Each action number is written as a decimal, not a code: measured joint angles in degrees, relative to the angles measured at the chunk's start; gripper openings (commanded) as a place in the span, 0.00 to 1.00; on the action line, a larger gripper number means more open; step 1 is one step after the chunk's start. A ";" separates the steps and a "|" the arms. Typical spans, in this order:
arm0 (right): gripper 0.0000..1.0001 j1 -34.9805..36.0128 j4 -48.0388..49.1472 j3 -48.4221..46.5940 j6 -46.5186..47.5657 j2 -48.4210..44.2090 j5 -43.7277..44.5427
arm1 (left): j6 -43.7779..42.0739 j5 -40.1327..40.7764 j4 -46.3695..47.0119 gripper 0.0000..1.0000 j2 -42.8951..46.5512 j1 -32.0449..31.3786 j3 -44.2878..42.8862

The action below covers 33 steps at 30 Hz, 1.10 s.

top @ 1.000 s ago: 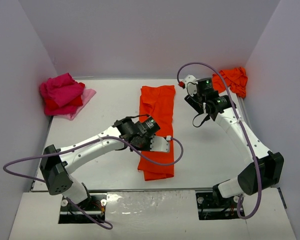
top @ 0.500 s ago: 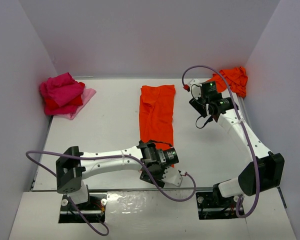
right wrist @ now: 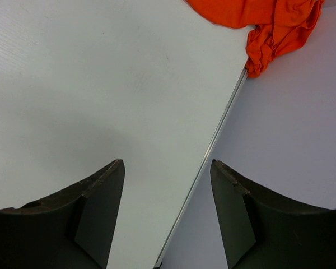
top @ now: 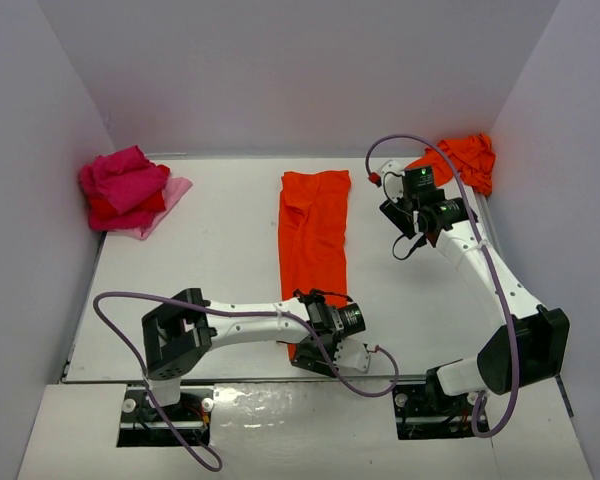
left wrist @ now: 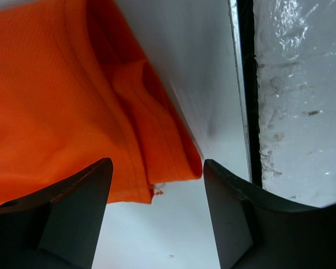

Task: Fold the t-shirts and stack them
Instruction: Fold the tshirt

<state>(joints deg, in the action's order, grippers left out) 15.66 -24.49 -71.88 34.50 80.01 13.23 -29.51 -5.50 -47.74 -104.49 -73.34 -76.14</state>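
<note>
A bright orange-red t-shirt [top: 315, 225], folded into a long strip, lies flat in the middle of the white table [top: 220, 260]. Its near hem corner [left wrist: 157, 174] shows in the left wrist view. My left gripper [top: 347, 356] [left wrist: 157, 168] hovers open just over that corner, with nothing between its fingers. My right gripper [top: 399, 213] [right wrist: 167, 165] is open and empty above bare table near the right edge. A crumpled orange-red t-shirt heap [top: 465, 160] [right wrist: 269, 19] sits at the back right corner. Magenta, red and pale pink t-shirts [top: 128, 190] are piled at the back left.
Pale walls [top: 40, 200] close in the table on the left, back and right. The table's right edge [right wrist: 213, 145] runs under my right gripper. A dark gap [left wrist: 246, 84] and a scuffed white ledge [left wrist: 302, 84] mark the near edge beside my left gripper.
My left arm swung from the shirt's middle down to its near end, and its gripper opened. The right arm shifted slightly to the right.
</note>
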 measured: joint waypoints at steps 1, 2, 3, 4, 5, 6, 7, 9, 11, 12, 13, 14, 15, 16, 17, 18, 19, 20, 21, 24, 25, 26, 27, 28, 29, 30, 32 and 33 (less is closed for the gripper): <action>0.60 0.00 0.01 0.23 0.00 0.00 0.00 | 0.10 -0.14 0.40 0.63 -0.84 -0.04 0.00; 0.60 0.00 0.01 0.45 0.00 0.00 0.00 | 0.17 -0.21 0.80 0.63 -1.53 -0.10 0.00; 0.60 0.00 -0.03 0.64 0.00 0.00 0.00 | 0.17 -0.19 1.21 0.63 -1.97 -0.20 0.00; 0.60 0.00 -0.04 0.82 0.00 0.00 0.00 | 0.17 -0.17 1.59 0.63 -2.31 -0.30 0.00; 0.60 0.00 -0.02 0.96 0.00 0.00 0.00 | 0.18 -0.17 1.90 0.63 -2.44 -0.42 0.00; 0.60 0.00 0.00 1.08 0.00 0.00 0.00 | 0.21 -0.21 2.16 0.63 -2.53 -0.50 0.00; 0.60 0.00 0.00 1.15 0.00 0.00 0.00 | 0.24 -0.31 2.33 0.63 -2.55 -0.54 -0.01; 0.60 0.00 0.00 1.19 -0.01 0.00 0.00 | 0.31 -0.49 2.59 0.63 -2.58 -0.59 -0.04; 0.60 0.00 0.00 1.19 -0.13 0.00 0.00 | 0.52 -0.55 2.73 0.63 -2.85 -0.59 -0.19; 0.60 0.00 0.00 1.19 -0.20 0.00 -0.01 | 0.62 -0.60 2.78 0.63 -3.08 -0.59 -0.32; 0.60 0.00 0.00 1.19 -0.27 0.00 -0.02 | 0.70 -0.69 2.80 0.63 -3.41 -0.59 -0.49; 0.61 0.00 0.01 1.19 -0.30 0.00 -0.02 | 0.87 -0.85 2.84 0.63 -3.83 -0.59 -0.68; 0.61 0.00 0.02 1.19 -0.34 0.00 -0.02 | 1.04 -1.00 2.89 0.63 -4.26 -0.59 -0.85; 0.61 0.00 0.02 1.20 -0.39 0.00 -0.02 | 1.17 -1.12 2.91 0.63 -4.70 -0.59 -0.94; 0.61 0.00 0.04 1.25 -0.43 -0.01 -0.02 | 1.29 -1.24 2.95 0.63 -5.17 -0.59 -1.02; 0.61 0.00 0.06 1.36 -0.44 -0.03 -0.03 | 1.40 -1.32 2.90 0.63 -5.65 -0.59 -1.22; 0.61 0.00 0.05 1.50 -0.44 -0.05 -0.04 | 1.50 -1.36 2.76 0.63 -6.11 -0.59 -1.57; 0.61 0.00 0.03 1.65 -0.44 -0.07 -0.04 | 1.60 -1.43 2.67 0.63 -6.49 -0.59 -1.90; 0.61 0.00 0.02 1.80 -0.44 -0.09 -0.04 | 1.70 -1.56 2.65 0.62 -6.73 -0.59 -2.16; 0.61 0.00 0.00 2.12 -0.44 -0.09 -0.04 | 2.06 -1.28 2.08 0.12 -7.75 -0.59 -3.32; 0.61 0.00 0.00 2.16 -0.44 -0.09 -0.05 | 2.16 -0.88 2.12 0.02 -8.04 -0.59 -3.63; 0.61 0.00 0.01 2.19 -0.44 -0.09 -0.07 | 2.20 -0.26 2.31 0.00 -8.37 -0.58 -4.00; 0.61 0.00 0.04 2.23 -0.44 -0.09 -0.08 | 2.20 0.52 2.63 0.00 -8.72 -0.53 -4.43; 0.61 0.00 0.06 2.34 -0.44 -0.11 -0.09 | 2.24 0.73 2.42 0.00 -9.03 -0.51 -4.81; 0.61 0.00 0.05 2.48 -0.42 -0.11 -0.10 | 2.26 0.77 2.02 0.00 -9.26 -0.52 -5.16; 0.61 0.00 0.03 2.63 -0.42 -0.11 -0.12 | 2.20 0.71 1.57 0.00 -9.49 -0.53 -5.54; 0.61 0.00 0.03 2.92 -0.42 -0.12 -0.16 | 1.89 0.06 0.35 0.00 -9.91 -0.52 -6.49; 0.61 0.00 0.04 3.03 -0.40 -0.15 -0.18 | 1.67 -1.14 -0.57 0.00 -10.04 -0.48 -7.09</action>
<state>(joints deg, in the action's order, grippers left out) 15.66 -24.45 -68.85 34.10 79.85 13.05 -27.84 -6.64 -48.32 -114.53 -73.82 -83.23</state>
